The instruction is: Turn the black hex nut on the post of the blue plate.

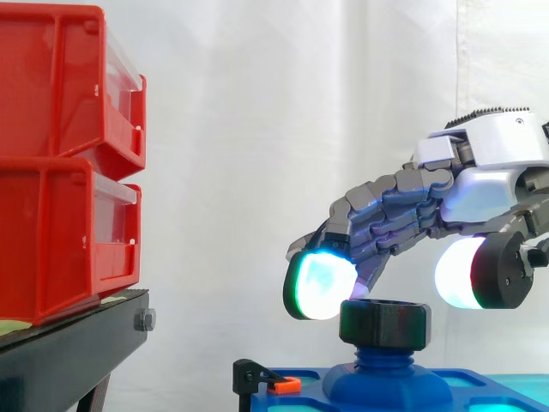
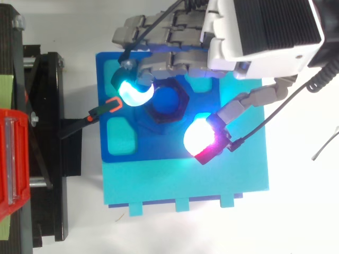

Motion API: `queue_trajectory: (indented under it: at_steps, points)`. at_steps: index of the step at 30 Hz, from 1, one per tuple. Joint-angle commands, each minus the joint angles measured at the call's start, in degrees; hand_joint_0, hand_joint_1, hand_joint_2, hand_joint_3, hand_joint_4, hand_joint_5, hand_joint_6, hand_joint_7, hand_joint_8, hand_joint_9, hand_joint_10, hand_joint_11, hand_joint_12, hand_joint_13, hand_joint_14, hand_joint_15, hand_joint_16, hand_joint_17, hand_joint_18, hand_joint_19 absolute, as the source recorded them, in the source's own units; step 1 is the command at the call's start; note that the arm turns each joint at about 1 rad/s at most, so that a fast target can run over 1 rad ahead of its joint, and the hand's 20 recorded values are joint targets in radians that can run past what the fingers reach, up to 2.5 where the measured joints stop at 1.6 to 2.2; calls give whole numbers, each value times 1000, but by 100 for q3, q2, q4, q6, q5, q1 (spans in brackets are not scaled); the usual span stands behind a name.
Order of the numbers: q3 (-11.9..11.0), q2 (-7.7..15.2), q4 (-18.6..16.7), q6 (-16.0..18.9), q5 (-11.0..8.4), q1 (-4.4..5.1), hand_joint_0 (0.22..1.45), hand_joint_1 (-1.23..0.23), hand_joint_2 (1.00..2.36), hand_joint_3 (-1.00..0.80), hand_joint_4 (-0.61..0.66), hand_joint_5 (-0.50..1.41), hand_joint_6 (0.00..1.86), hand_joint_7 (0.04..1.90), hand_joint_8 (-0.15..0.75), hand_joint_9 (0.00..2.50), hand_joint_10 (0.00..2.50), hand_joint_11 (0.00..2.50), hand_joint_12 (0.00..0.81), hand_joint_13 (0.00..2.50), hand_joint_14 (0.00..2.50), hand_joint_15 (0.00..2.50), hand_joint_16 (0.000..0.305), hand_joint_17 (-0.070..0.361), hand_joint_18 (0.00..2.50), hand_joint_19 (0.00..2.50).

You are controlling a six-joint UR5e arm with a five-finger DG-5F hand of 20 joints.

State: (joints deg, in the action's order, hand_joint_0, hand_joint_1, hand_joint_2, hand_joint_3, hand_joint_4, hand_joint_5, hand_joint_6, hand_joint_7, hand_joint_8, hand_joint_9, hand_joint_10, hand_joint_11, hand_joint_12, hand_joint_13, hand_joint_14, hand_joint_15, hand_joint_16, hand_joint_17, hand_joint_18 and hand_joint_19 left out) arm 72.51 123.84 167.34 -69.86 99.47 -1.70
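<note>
The black hex nut [image 1: 383,322] sat directly beneath the hand [image 1: 480,184], threaded onto the top of the round blue post [image 1: 388,378], which rose from the flat blue plate [image 2: 153,145]. In the top view we saw the nut [image 2: 167,100] lying under the gap between the fingers and the thumb, with the post's blue top showing through its middle.

The hand hovered just above the nut, loosely open. Its grey fingers arched forward and down, and the thumb was spread wide from them, so nothing was gripped. A cyan-glowing fingertip pad [image 1: 319,283] hung at the nut's edge on the fingers' side, low enough to overlap its upper rim. We could not tell whether it touched the nut. The white-and-red glowing thumb pad [image 1: 456,273] stood on the opposite side, a little higher than the nut's top and apart from it. From above, that thumb pad [image 2: 200,136] lay just off one corner of the hex.

Under the blue plate a wider turquoise board [image 2: 185,180] spread out past the thumb. Beyond the fingertips, a small black-and-orange clamp [image 1: 274,382] sat at the plate's edge. Farther out that way, two red plastic bins [image 1: 51,154] were stacked on a black metal stand [image 1: 69,352]. A white curtain [image 1: 257,129] hung behind the hand, and the board rested on a white surface [image 2: 296,211].
</note>
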Motion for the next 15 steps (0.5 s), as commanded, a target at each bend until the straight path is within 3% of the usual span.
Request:
queue_trajectory:
  at_steps: [1, 15]
  points:
    - [0, 0, 1, -1, 37, -23, 456, -588, 1000, -500, 258, -216, 504, 925, 268, 237, 1, 61, 364, 331, 5, 124, 56, 127, 398, 563]
    - [-9, -9, 36, -1, 107, -120, 451, -533, 1000, -500, 267, -213, 504, 923, 275, 251, 1, 58, 365, 347, 5, 134, 57, 129, 415, 569]
